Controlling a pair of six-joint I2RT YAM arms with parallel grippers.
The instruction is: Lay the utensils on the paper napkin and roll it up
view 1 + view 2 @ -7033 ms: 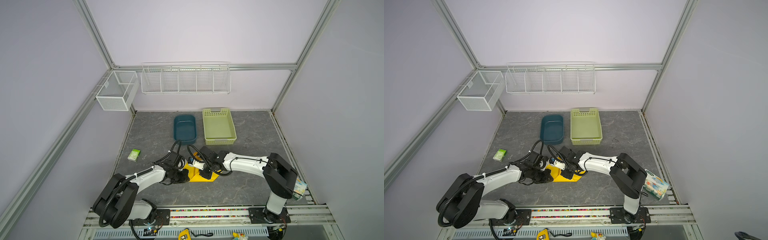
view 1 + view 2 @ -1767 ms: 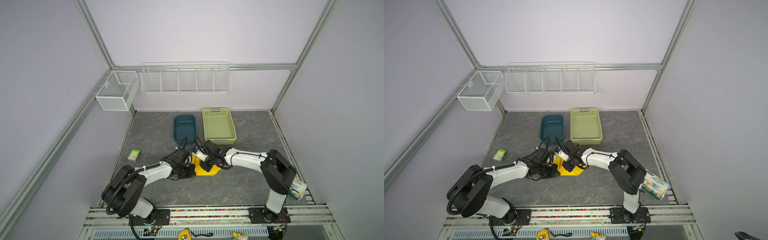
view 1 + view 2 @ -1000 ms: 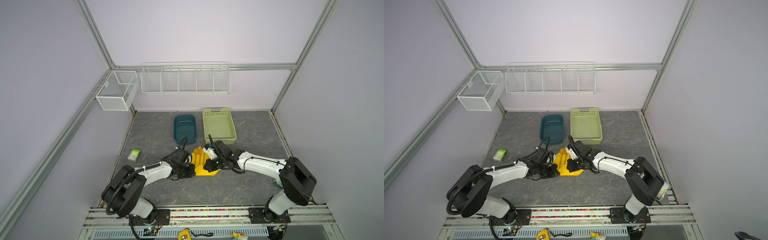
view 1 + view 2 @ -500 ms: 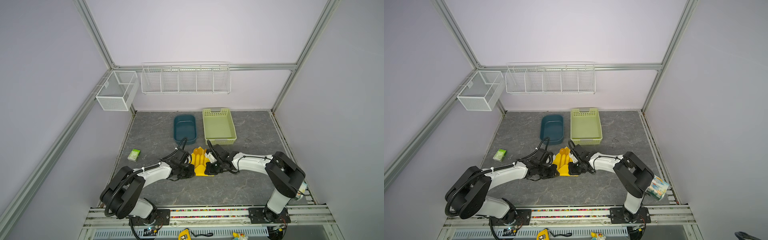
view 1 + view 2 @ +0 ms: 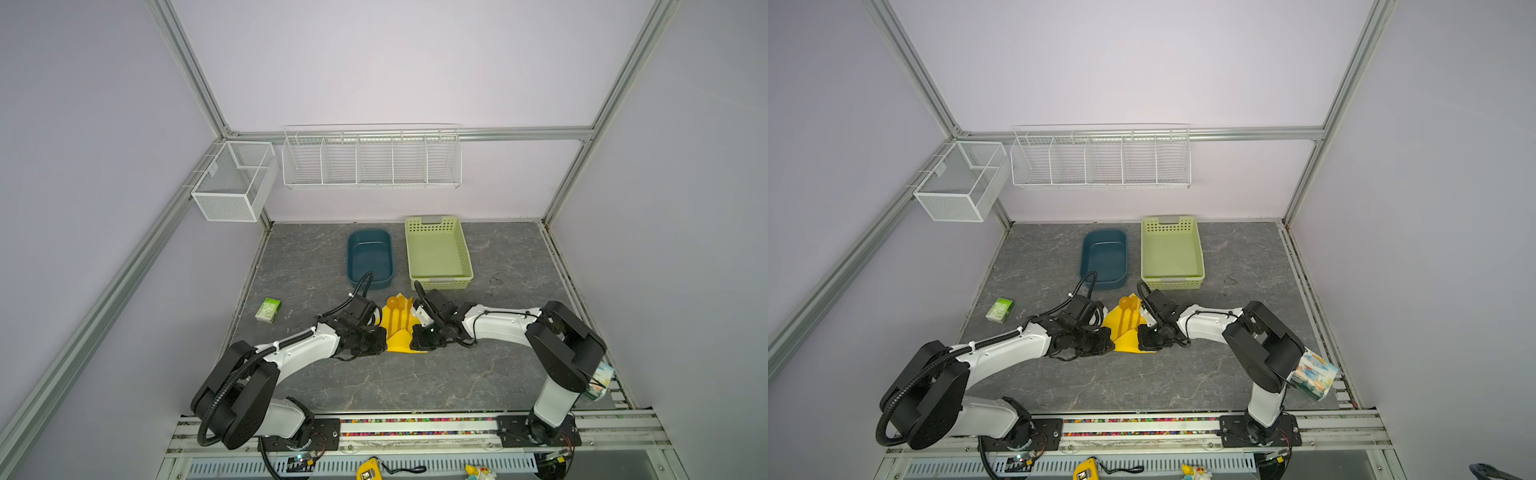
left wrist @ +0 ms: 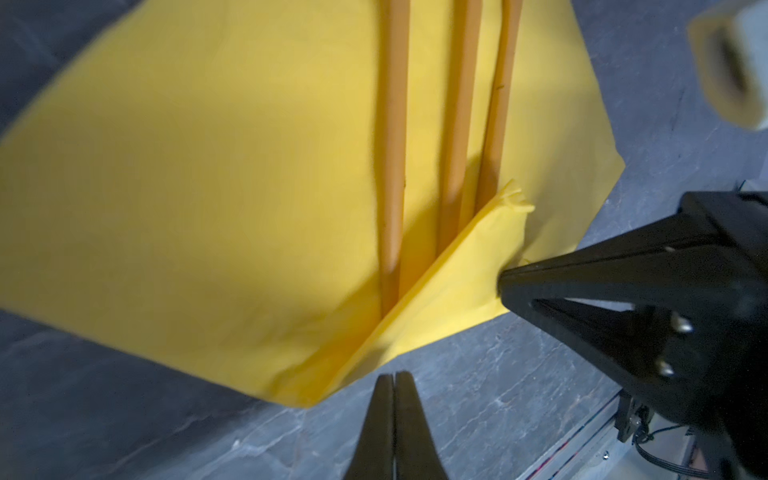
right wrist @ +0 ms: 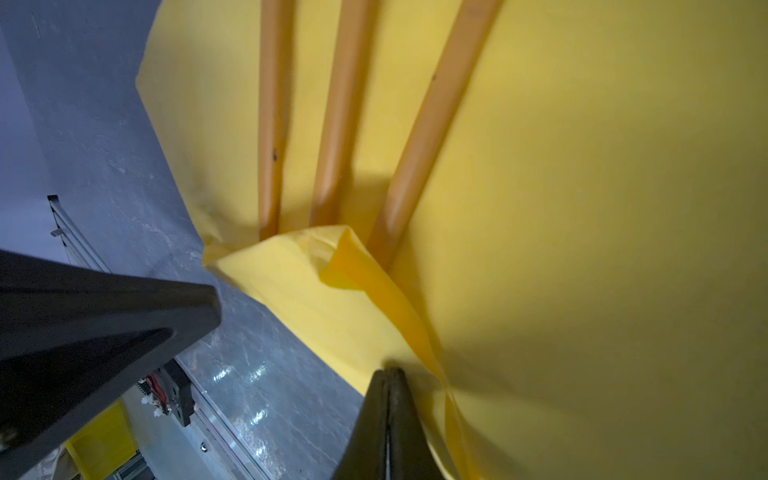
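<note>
Right pincer (image 7: 388,374), jaws clenched, appears to nip the edge of a flap folded up from the paper napkin (image 7: 582,208), with creases running out from its tip. Left pincer (image 6: 394,376), likewise clenched and holding nothing, sits just beside the sheet's near corner. The flap covers the handle ends of the utensils (image 6: 461,124), three orange-brown shafts lying side by side along the middle of the yellow sheet. The sheet rests on the grey counter (image 6: 124,415) between the two arms.

Placing looks done. Rolling is judged barely begun, with one corner folded over and no tube formed. The next move likely calls for carrying that flap across the shafts while the free pincer pins the paper. It should go gently, since thin paper tears and smooth handles may slide out.

Wrist views alone show both tips, which the arms hide from above. Only the top views show the spoon (image 5: 392,302) and fork (image 5: 1134,304) heads near the far corner. They also show the blue tub (image 5: 370,257), green basket (image 5: 436,253) and small packet (image 5: 268,309) standing well apart.
</note>
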